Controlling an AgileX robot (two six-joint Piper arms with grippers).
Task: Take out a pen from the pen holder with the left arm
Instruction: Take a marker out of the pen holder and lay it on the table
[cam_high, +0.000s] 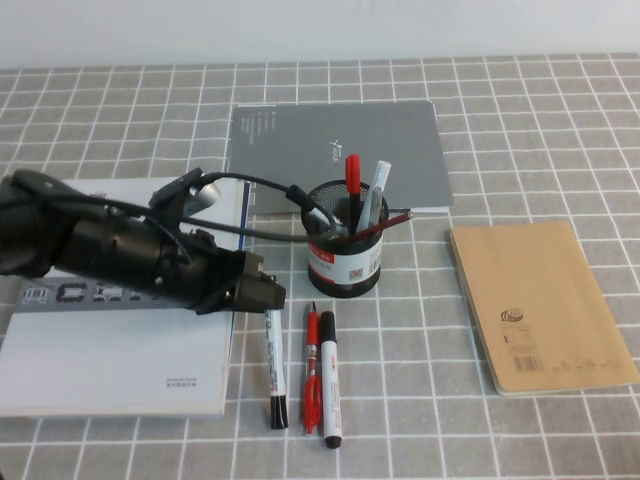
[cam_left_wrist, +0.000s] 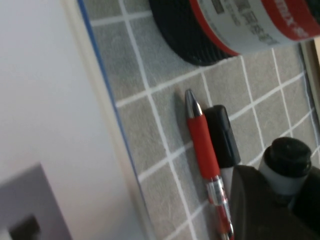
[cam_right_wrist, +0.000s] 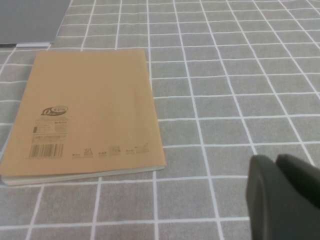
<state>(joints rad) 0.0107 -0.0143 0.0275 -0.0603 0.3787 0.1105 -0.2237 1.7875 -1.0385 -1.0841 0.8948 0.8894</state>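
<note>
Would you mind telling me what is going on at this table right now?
The left tool grips one end of a white marker lying beside a red pen and a second marker, in front of the pen holder, which holds more pens. The right tool hangs shut near a tan notebook, holding nothing.

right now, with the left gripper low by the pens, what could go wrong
Left gripper holds the white marker close beside the red pen; releasing could roll it into that pen. Lifting away, the arm may clip the pen holder. Right gripper hovers near the tan notebook.
</note>
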